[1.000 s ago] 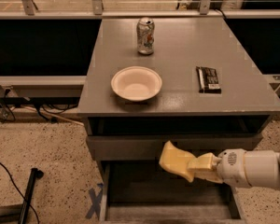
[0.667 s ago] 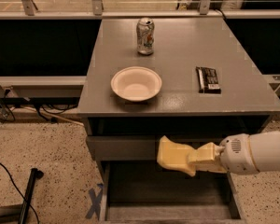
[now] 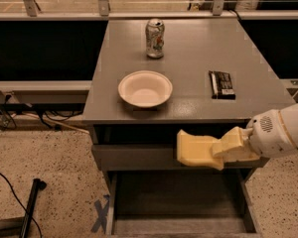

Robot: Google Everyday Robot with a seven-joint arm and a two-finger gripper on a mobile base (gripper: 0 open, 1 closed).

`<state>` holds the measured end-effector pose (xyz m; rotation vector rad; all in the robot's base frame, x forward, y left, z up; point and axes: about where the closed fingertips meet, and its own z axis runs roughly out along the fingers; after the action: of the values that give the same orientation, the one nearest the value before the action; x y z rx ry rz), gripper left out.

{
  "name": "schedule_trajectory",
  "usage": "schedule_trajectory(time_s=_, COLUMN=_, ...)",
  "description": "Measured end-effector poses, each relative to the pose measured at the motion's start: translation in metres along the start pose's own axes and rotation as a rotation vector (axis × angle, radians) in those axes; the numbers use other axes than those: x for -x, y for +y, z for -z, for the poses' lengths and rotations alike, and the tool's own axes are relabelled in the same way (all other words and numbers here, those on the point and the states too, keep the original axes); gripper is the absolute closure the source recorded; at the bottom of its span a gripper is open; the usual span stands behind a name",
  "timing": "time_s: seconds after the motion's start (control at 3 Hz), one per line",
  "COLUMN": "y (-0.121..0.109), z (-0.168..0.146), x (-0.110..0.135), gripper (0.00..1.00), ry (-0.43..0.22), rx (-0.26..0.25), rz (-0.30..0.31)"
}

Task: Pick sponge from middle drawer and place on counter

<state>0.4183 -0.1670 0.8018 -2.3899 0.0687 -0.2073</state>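
**Sponge clears the drawer, counter still to come**

The middle drawer [image 3: 174,197] stands open nearest the camera. Above it the gripper [image 3: 224,150], reaching in from the right and clamped on the one yellow sponge [image 3: 194,148], has risen over the past second. The sponge now hangs just below the front edge of the counter [image 3: 188,48], right of centre, so it appears lifted out but not yet set down. On the top are one white bowl [image 3: 145,89] near the front edge, one black snack bar [image 3: 222,84] toward the right edge, and one drink can [image 3: 154,37] toward the far edge.
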Motion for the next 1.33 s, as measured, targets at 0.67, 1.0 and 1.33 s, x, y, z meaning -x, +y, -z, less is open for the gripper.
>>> schedule_trajectory(time_s=0.67, y=0.002, z=0.035, x=-0.068, gripper=1.00, ry=0.111, rx=0.191, rz=-0.054)
schedule_trajectory(time_s=1.0, y=0.015, z=0.059, x=-0.097, gripper=1.00, ry=0.187, rx=0.253, rz=-0.111)
schedule_trajectory(time_s=1.33, y=0.036, z=0.090, x=-0.120, gripper=1.00, ry=0.272, rx=0.279, rz=-0.197)
